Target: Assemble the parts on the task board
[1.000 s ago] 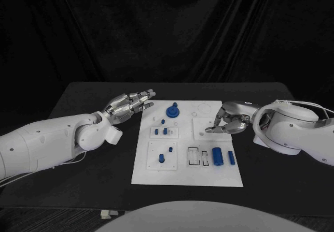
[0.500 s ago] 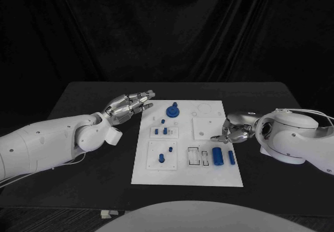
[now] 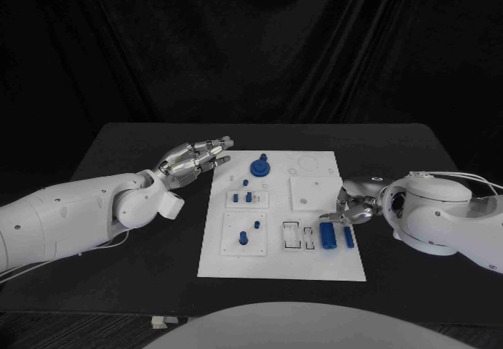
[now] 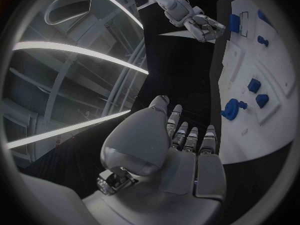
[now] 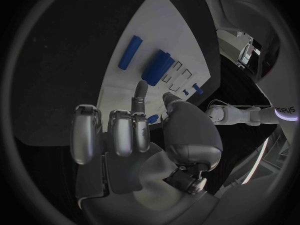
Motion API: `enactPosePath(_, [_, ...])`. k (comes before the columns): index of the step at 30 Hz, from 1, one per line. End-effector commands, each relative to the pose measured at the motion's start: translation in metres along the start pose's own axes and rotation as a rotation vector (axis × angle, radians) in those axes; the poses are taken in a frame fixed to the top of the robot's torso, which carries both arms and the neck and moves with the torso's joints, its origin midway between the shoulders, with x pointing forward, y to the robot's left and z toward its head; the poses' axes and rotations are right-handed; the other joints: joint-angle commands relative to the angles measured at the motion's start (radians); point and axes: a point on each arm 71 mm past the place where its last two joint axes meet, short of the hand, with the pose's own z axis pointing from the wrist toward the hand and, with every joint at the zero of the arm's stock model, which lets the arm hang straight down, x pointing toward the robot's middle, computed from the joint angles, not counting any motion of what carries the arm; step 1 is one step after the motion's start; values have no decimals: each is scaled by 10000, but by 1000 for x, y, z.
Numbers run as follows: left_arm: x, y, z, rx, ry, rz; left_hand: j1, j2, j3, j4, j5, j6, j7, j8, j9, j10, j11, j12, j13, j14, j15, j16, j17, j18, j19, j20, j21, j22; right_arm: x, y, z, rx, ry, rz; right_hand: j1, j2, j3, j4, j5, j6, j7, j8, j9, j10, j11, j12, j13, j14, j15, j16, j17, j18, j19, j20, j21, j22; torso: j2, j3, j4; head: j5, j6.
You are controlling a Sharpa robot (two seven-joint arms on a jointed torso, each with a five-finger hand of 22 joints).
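**Right hand beside the loose cylinders, nothing yet in its grasp**

The white task board [image 3: 283, 251] fills the middle of the head view. At its lower right lie two loose parts: a thick blue cylinder [image 3: 328, 235] and, just to its right, a thin blue pin [image 3: 348, 235]. Both lie flat, long axes running up and down the picture, parallel and a little apart. Other blue parts are seated on the board's left half, among them a round knobbed piece [image 3: 259, 169] near the top.

The right hand [image 3: 351, 209] hangs at the board's right edge, just above the two cylinders in the picture, fingers loosely curled and parted; the right wrist view shows nothing between them, so it holds nothing. The left hand [image 3: 196, 161] floats off the board's upper left corner, fingers stretched and spread, also empty.

The cylinders look like rigid, light plastic with smooth sides, likely to roll if nudged sideways. A pinch across the middle of the thick cylinder's length, fingers on opposite sides, would probably keep it level and stop it slipping.
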Motion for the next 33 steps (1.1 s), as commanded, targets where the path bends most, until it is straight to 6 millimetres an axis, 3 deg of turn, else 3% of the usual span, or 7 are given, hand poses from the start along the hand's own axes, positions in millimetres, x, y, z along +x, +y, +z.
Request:
enactPosePath(1, [1,0,0,150,41,-68,30,90,44,2,13,24,11,58,11,5,72,68,10,13,46,65,16,200,-9,64,-3,-8,4,-1,0,438,212,-293,-42,-298,-183,24,-71,65,26,-329,-227,1058,16,52,2631,762,-21,-89,931,-137,457,-20,23,2202,0,1,-1,9,-1])
enactPosePath(4, [1,0,0,139,37,-70,33,91,49,-3,13,20,14,58,11,8,74,72,10,14,47,65,16,200,-11,65,-5,-14,8,-1,0,505,403,-369,-183,-474,-348,35,-136,-23,117,-812,-552,1058,85,52,2631,732,47,-180,740,-109,407,31,-96,2160,0,1,-4,23,-1])
enactPosePath(9, [1,2,0,111,41,-89,37,95,55,-6,14,18,16,58,10,16,77,82,13,15,48,66,17,200,-11,65,-5,-16,12,0,1,506,527,-390,-139,-593,-433,37,-244,-4,174,-1155,-809,1058,131,52,2631,722,97,-212,661,-97,389,79,-144,2144,-2,-2,4,5,-1])
enactPosePath(20, [1,7,-3,30,16,-154,42,98,63,-12,14,12,19,57,10,25,81,91,15,15,49,67,17,200,-11,66,-5,-17,20,6,7,330,759,-367,63,-614,-439,31,-324,80,177,-1312,-926,1058,131,52,2631,722,136,-214,642,-93,384,117,-161,2138,0,2,0,-18,-1])
enactPosePath(23, [1,8,-3,20,12,-165,42,98,63,-12,14,12,19,57,10,25,81,91,15,15,49,67,17,200,-11,66,-5,-17,22,8,9,283,828,-374,379,-528,-370,20,-312,119,174,-1415,-975,1058,124,52,2631,721,154,-215,624,-85,376,143,-188,2130,1,1,1,-7,-1])
enactPosePath(28, [1,8,-4,8,4,-175,46,98,71,-19,13,6,23,55,9,24,85,92,15,14,51,66,16,200,-13,67,-7,-21,25,11,11,209,956,-390,1500,-241,-78,-83,559,167,178,-1652,-1029,1058,125,52,2631,716,173,-209,585,-75,365,169,-230,2119,0,2,3,-19,-1])
enactPosePath(33, [1,9,-4,0,-2,-182,46,98,71,-19,13,6,23,55,9,24,85,92,15,14,51,66,16,200,-13,67,-7,-21,29,11,14,250,1189,-490,2139,-164,52,-292,1474,60,214,-1806,-996,1058,140,52,2631,701,203,-227,517,-60,338,193,-305,2097,3,2,3,-2,-1])
